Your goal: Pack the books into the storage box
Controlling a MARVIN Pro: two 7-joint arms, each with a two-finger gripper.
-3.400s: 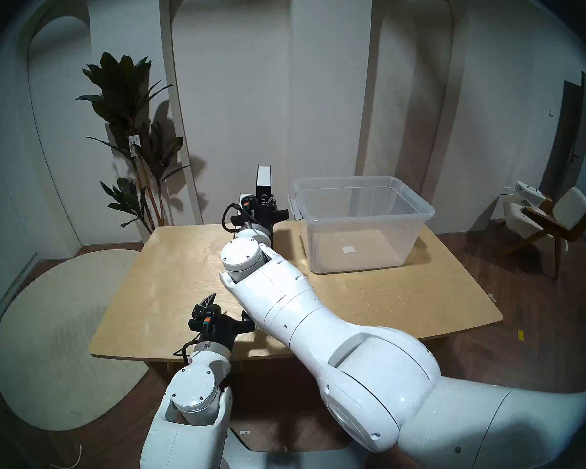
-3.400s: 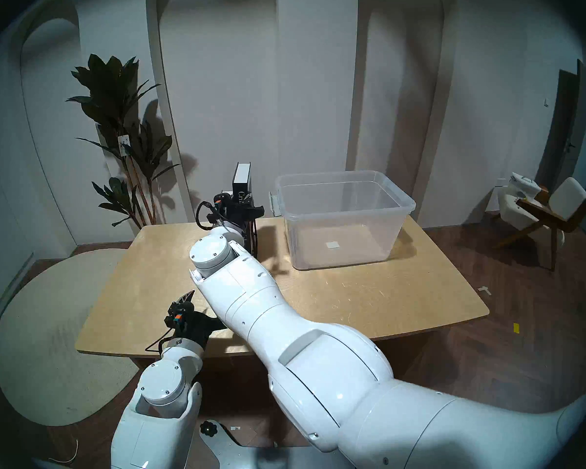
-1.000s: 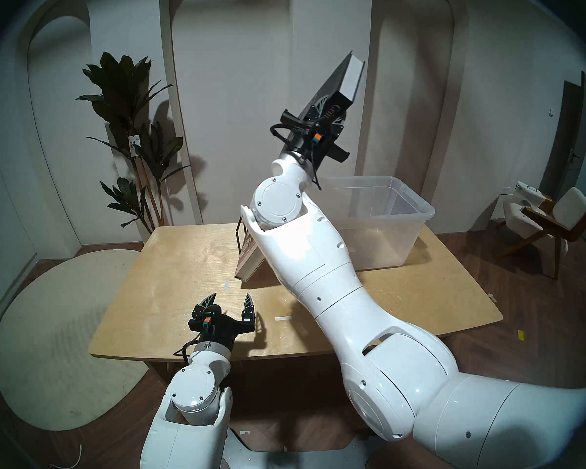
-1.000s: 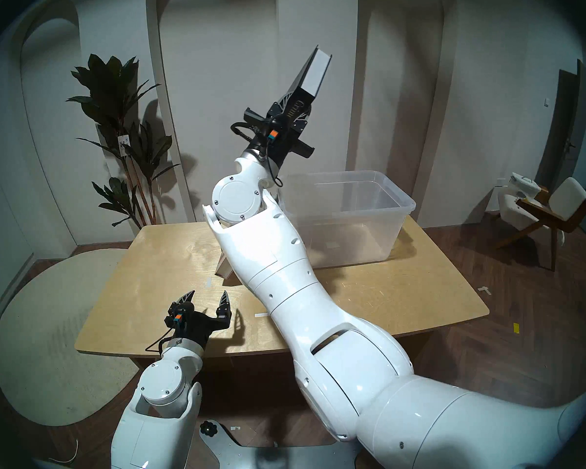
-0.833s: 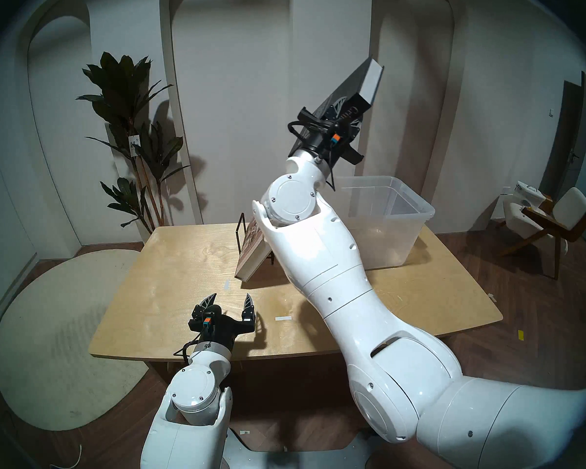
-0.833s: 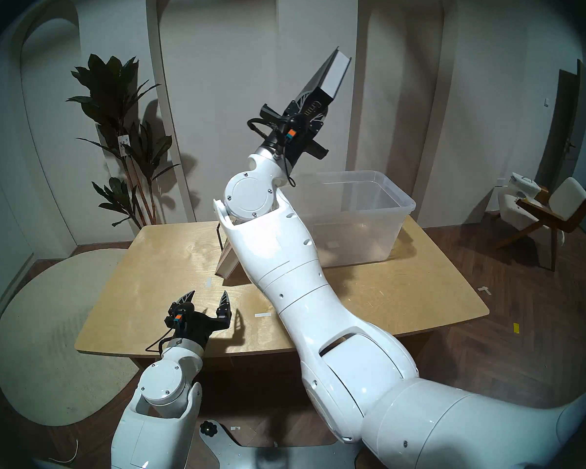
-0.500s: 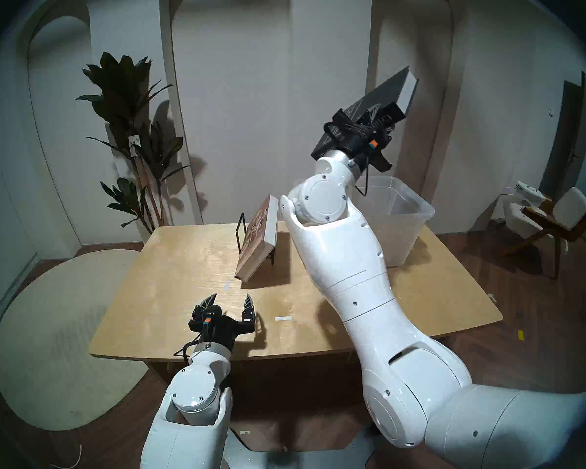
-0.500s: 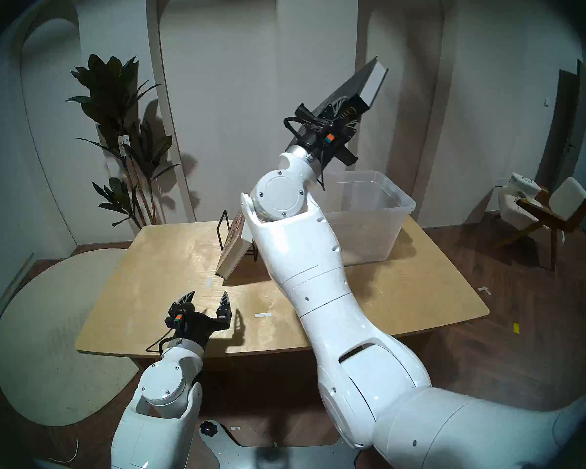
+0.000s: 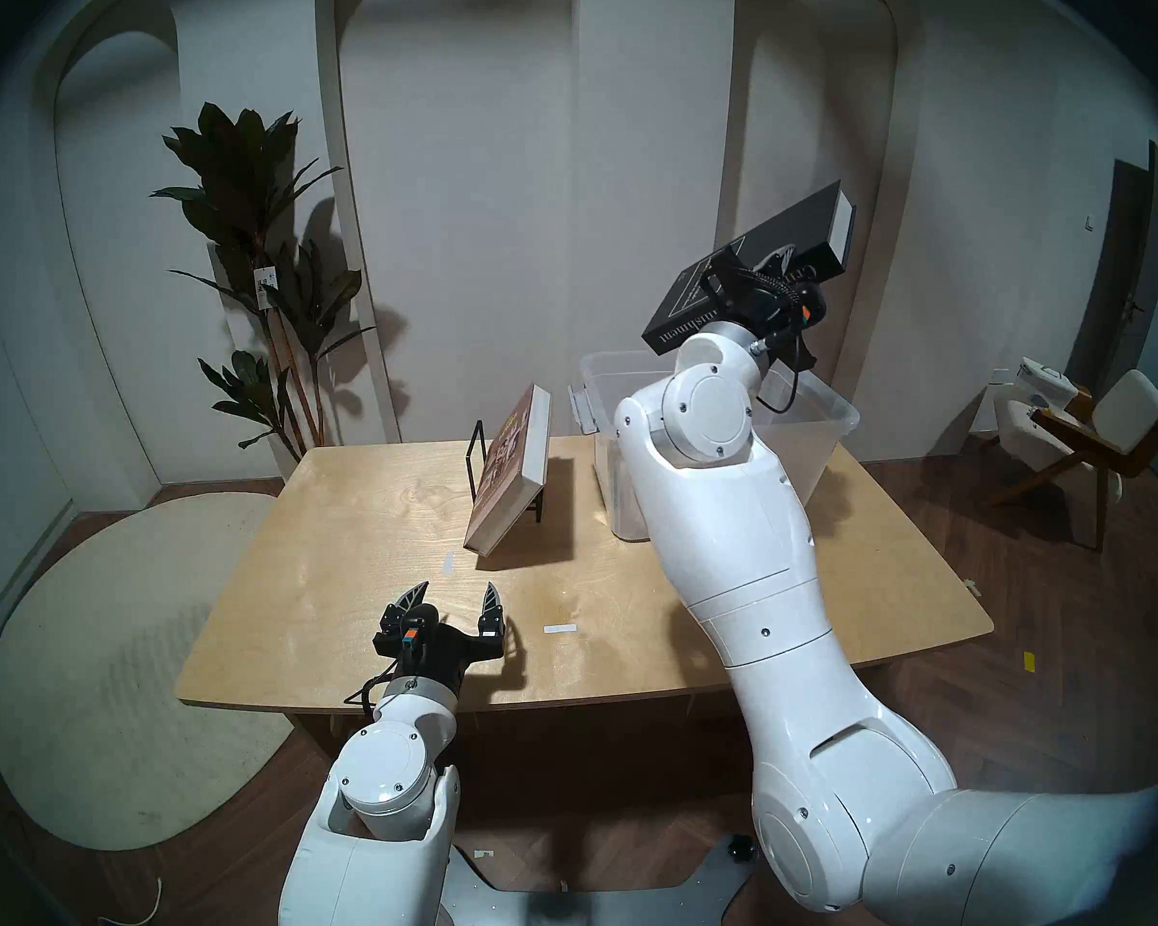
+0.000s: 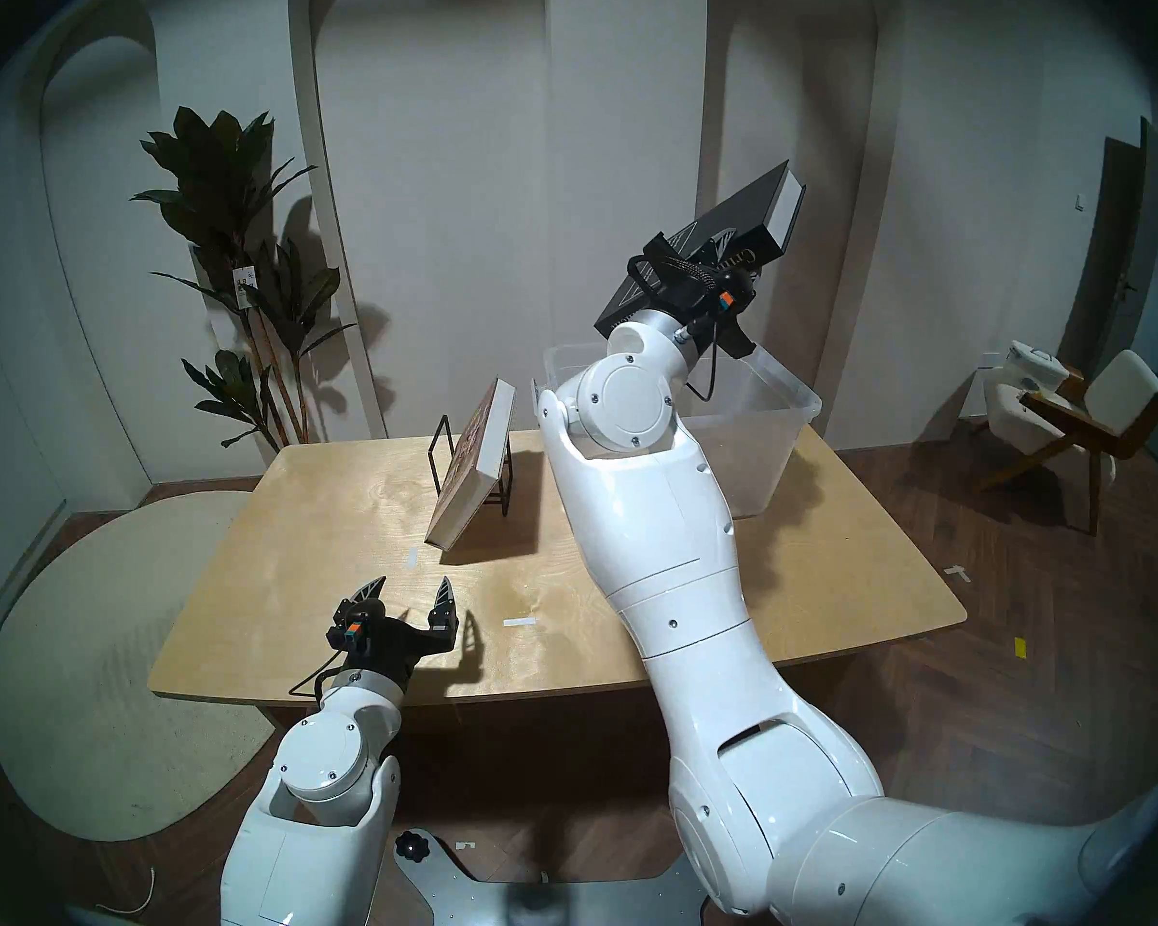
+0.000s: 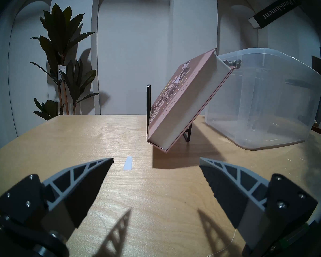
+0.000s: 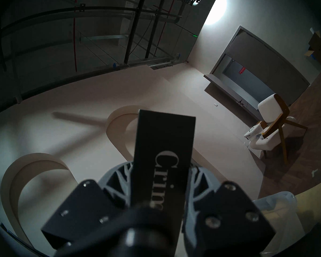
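Note:
My right gripper [image 9: 780, 266] is shut on the black book [image 9: 797, 230] lettered "Crime and Punishment". It holds the book tilted in the air above the clear storage box [image 9: 837, 410]. The right wrist view shows the fingers [image 12: 198, 173] clamped on the spine [image 12: 165, 149]. The reddish-brown book [image 9: 509, 470] leans to the right in the black wire rack [image 9: 473, 457], left of the box; it also shows in the left wrist view [image 11: 176, 106]. My left gripper [image 9: 455, 594] is open and empty, low over the table's near side [image 11: 156, 160].
The wooden table [image 9: 362, 537] carries two short white tape marks [image 9: 559, 629]. My right forearm hides much of the box's front. A tall plant [image 9: 255, 236] stands behind the table's far left corner. A chair [image 9: 1084, 430] stands to the right.
My right arm lifted the black book out of the rack and swung it right, over the box, tilting it flatter. The reddish-brown book now leans. The left gripper has not moved.

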